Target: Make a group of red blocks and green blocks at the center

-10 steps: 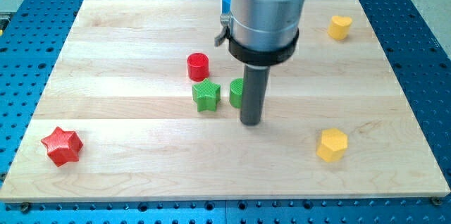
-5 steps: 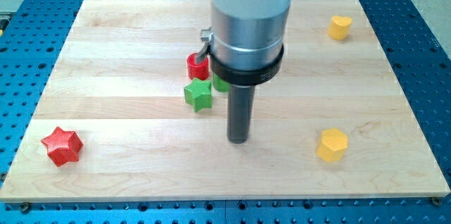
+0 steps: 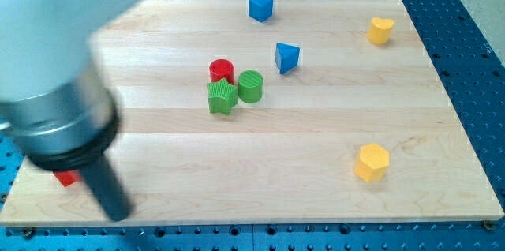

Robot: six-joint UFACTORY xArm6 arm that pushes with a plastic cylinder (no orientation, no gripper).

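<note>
My tip at board's bottom-left corner, just right of red block; that block mostly hidden behind my rod, shape unclear. No jaws on me, only straight rod. Near board centre: red cylinder, green star and green cylinder bunched together, touching. Blue wedge near them, to right. Blue cube at top edge. Yellow block top right, yellow block lower right, both well apart from cluster.
</note>
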